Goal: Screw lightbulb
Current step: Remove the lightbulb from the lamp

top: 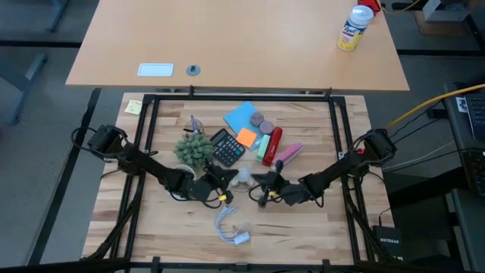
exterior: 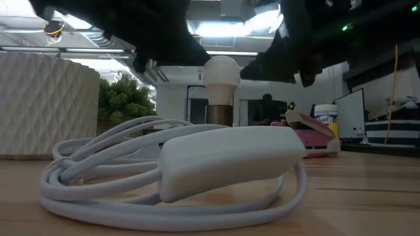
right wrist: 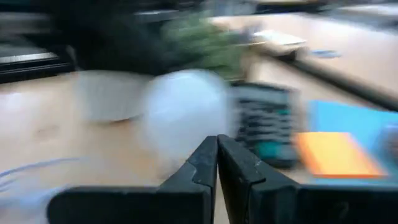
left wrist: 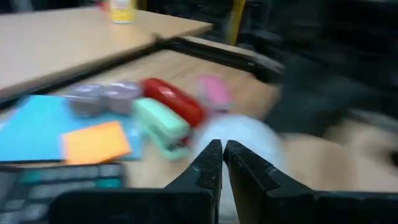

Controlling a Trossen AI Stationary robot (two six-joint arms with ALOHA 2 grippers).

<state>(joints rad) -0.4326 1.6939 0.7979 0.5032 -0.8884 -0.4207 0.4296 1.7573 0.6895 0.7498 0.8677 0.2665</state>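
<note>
On the cluttered wooden table we see both grippers, left gripper and right gripper, fingers together, flanking the upright lightbulb; a nudge could topple it.

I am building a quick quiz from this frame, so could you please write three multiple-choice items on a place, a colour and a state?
1. Where is the lightbulb?
A. between the two grippers
B. on the far table
C. on the blue paper

2. What colour is the sticky note beside the calculator?
A. green
B. orange
C. white

3. How do the left gripper's fingers stand?
A. wide open
B. shut on the cable
C. shut, holding nothing

Key: 1 A, the high view shows the bulb mid-table between the left gripper and the right gripper. 2 B, it lies orange on the blue paper. 3 C, the left wrist view shows the tips together with nothing between them, the bulb just beyond.
</note>
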